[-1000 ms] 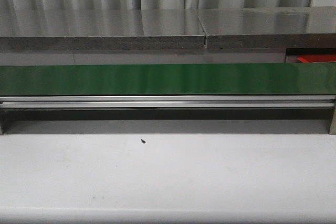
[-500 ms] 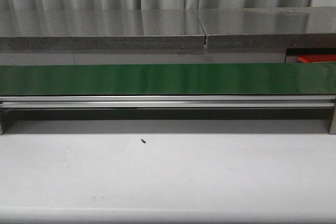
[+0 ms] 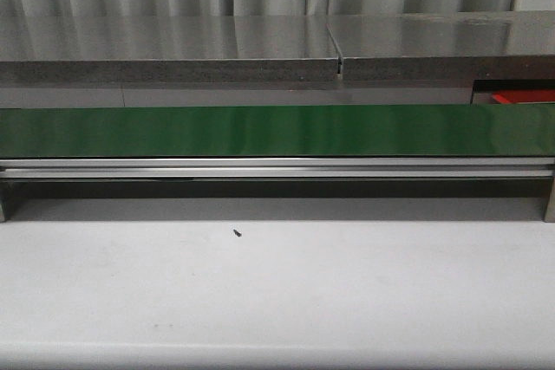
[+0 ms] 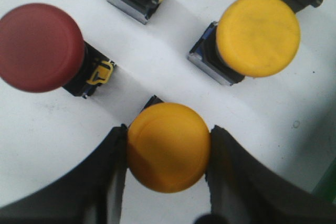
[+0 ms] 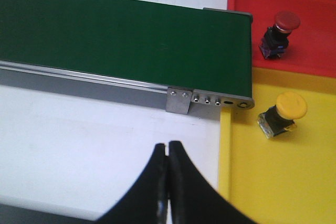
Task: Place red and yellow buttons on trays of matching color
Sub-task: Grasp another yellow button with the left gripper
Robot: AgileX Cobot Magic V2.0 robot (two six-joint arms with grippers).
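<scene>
We see the main risk on the left side: the left gripper (image 4: pixel 168 148) has its jaws pressed against the smooth domed cap of a yellow button (image 4: pixel 168 147), not its blocky base, so the cap could slide out on lifting. The neighbours crowd close too: a red button (image 4: pixel 41 46) and a second yellow button (image 4: pixel 256 36) lie near on the white counter (image 4: pixel 52 135), and a swing could knock them. The gripped cap sits squarely between the jaws, touching both. The right gripper (image 5: pixel 168 153) has its jaws closed together on nothing, near the green belt (image 5: pixel 121 38). One red button (image 5: pixel 281 32) already rests on the red tray (image 5: pixel 315 35), one yellow (image 5: pixel 283 113) on the yellow tray (image 5: pixel 283 182).
</scene>
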